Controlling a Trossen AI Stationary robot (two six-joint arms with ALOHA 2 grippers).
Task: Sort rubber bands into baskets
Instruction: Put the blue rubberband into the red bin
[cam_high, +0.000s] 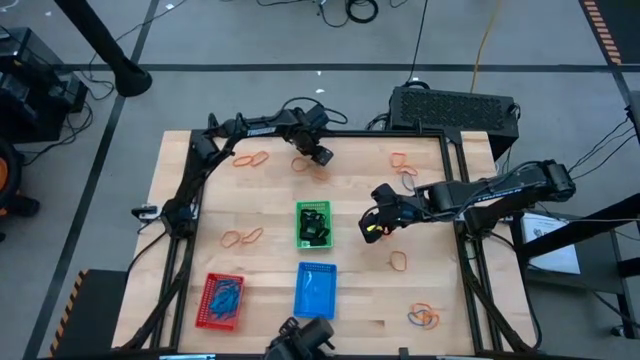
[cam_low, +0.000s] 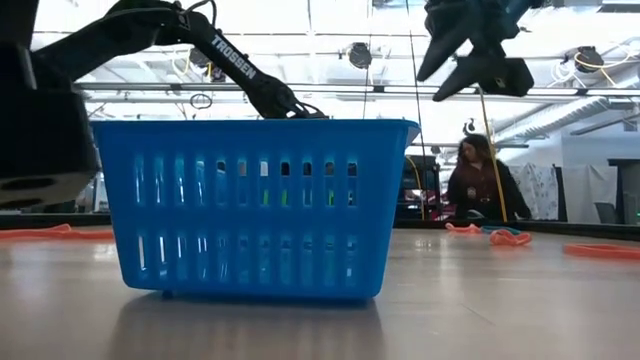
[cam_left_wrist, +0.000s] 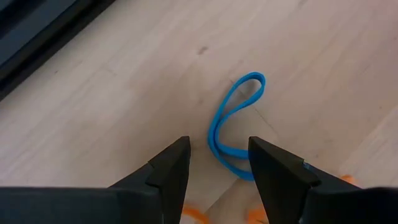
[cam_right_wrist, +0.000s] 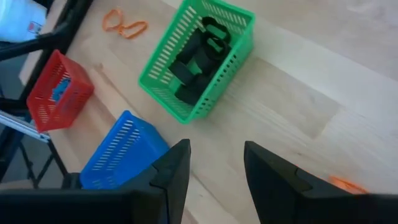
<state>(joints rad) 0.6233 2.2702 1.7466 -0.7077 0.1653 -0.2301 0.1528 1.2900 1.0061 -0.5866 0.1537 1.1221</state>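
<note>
A blue rubber band (cam_left_wrist: 233, 124) lies flat on the wooden table near its far edge. My left gripper (cam_left_wrist: 217, 168) hangs open just above it, pointing steeply down, and the band's near end runs in between the fingertips. In the high view this gripper (cam_high: 322, 155) is at the far middle. My right gripper (cam_high: 376, 228) hovers open and empty, right of the green basket (cam_high: 313, 224), which holds black bands (cam_right_wrist: 199, 56). The red basket (cam_high: 222, 300) holds blue bands. The blue basket (cam_high: 315, 290) stands at the near middle.
Orange bands lie scattered on the table: far left (cam_high: 250, 158), far right (cam_high: 403, 162), mid left (cam_high: 240, 238), right (cam_high: 398, 262), and a mixed clump near right (cam_high: 425, 318). A person (cam_low: 480, 185) sits beyond the table. A black box (cam_high: 450, 108) stands behind the far edge.
</note>
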